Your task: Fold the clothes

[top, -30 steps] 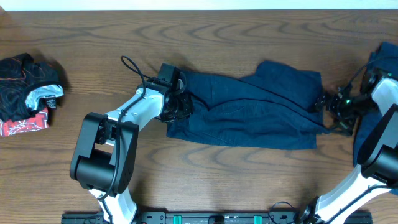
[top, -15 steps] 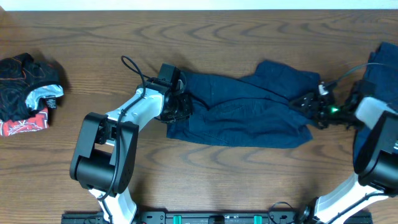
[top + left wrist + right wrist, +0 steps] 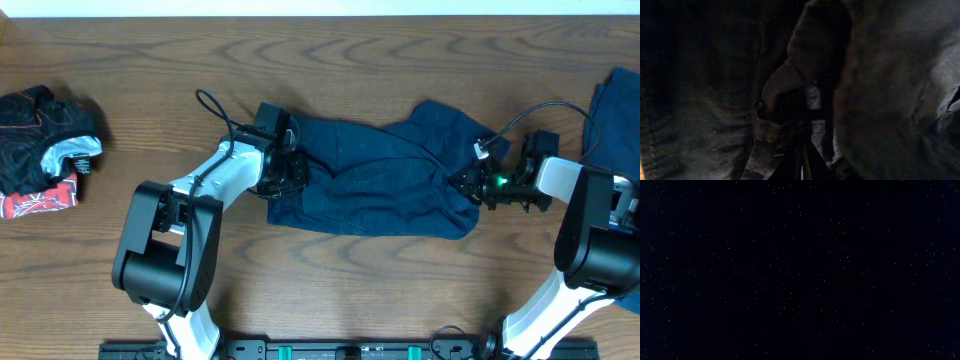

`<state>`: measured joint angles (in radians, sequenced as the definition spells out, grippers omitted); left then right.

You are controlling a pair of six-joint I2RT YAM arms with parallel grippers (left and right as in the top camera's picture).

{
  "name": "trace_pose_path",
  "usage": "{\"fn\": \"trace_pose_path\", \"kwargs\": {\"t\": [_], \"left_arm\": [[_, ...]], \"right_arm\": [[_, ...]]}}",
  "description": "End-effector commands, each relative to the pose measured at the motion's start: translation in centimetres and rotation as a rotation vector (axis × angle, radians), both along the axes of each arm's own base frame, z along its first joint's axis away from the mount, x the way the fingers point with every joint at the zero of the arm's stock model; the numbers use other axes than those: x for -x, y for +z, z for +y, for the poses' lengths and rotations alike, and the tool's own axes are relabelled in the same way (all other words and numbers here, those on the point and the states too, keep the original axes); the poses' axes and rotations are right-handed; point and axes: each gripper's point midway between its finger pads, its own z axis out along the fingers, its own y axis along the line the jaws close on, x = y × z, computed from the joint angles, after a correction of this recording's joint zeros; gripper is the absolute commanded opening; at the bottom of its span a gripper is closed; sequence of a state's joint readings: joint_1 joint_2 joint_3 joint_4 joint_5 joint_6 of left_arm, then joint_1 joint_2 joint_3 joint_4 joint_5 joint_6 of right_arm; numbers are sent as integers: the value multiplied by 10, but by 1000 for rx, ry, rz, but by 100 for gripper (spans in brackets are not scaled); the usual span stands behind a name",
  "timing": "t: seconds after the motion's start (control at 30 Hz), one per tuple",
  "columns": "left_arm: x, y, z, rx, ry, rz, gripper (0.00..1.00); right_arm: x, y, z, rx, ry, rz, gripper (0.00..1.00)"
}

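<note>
Dark navy shorts (image 3: 390, 180) lie spread across the middle of the table. My left gripper (image 3: 292, 172) is shut on their left edge. The left wrist view is filled with the bunched dark cloth (image 3: 700, 100), and the left gripper (image 3: 802, 167) has its fingers pressed together at the bottom. My right gripper (image 3: 468, 186) sits at the shorts' right edge, shut on the cloth, which is folded in leftward there. The right wrist view is entirely black. Another blue piece (image 3: 618, 100) lies at the far right.
A heap of black, red and grey garments (image 3: 42, 148) lies at the far left. Cables loop off both arms (image 3: 215, 110). Bare wood tabletop (image 3: 350, 290) runs along the front.
My right gripper moved left from the table's right side onto the shorts' right edge and shut. The right edge of the shorts has been drawn leftward with it. The left arm has not moved.
</note>
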<state>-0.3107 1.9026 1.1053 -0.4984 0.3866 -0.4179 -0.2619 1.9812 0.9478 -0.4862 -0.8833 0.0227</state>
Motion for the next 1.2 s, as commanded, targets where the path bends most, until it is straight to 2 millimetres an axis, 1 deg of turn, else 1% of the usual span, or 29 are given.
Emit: {"fn": "trace_pose_path", "kwargs": {"t": [0.0,0.1,0.17,0.23,0.37,0.47,0.57,0.63,0.73,0.8,0.97,1.07,1.17], "left_arm": [[18,-19,11,-64,-13,68,6],[20,-20,11,-66,-13,73,6],[20,-20,11,-67,-13,74,6],[20,-20,11,-66,-13,74,6],[21,-20,10,-67,-22,72,6],[22,-20,8,-67,-31,71,6],[23,-20,5,-67,-39,71,6],[23,-19,5,-67,-41,69,6],[20,-13,3,-60,-40,47,6],[14,-4,1,-50,-40,16,6],[0,38,-3,-16,-34,-103,6],[-8,70,4,-33,6,-198,6],[-9,107,6,-11,15,-293,6]], "right_arm": [[16,-32,-32,183,-55,144,1],[11,-18,-55,235,-73,167,1],[7,-3,-65,259,-66,168,1],[1,16,-77,306,-66,174,1],[-14,59,-85,343,-69,132,2],[-13,80,-94,418,-59,157,2],[-7,93,-94,492,-21,199,1],[-4,97,-88,510,10,217,2],[-1,98,-73,517,56,223,2],[0,97,-65,533,89,225,1],[4,96,-37,570,185,219,1],[4,97,-20,579,231,204,1],[5,99,-15,635,236,215,1]]}}
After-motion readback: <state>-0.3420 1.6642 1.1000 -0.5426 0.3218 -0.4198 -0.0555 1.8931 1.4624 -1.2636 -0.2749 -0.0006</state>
